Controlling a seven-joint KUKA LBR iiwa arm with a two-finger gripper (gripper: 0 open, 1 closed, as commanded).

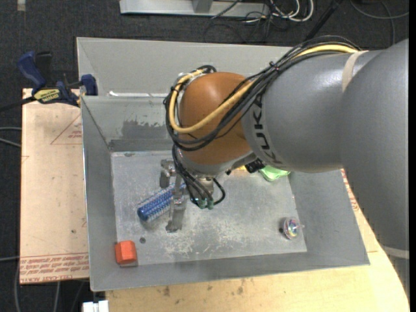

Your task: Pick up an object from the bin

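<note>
My gripper [174,199] hangs low over the middle of the bin floor, below the orange wrist cover. A blue bristly brush-like piece [155,205] lies slanted on the floor, and its right end sits between my two fingers, one behind it and one in front. The jaws stand apart on either side of that end. An orange-red block [125,253] rests near the front left corner.
A small round silver and blue thing [290,228] lies at the front right. A bright green thing [273,172] with an orange bit beside it peeks out from under the arm at the right. The arm covers the bin's back right.
</note>
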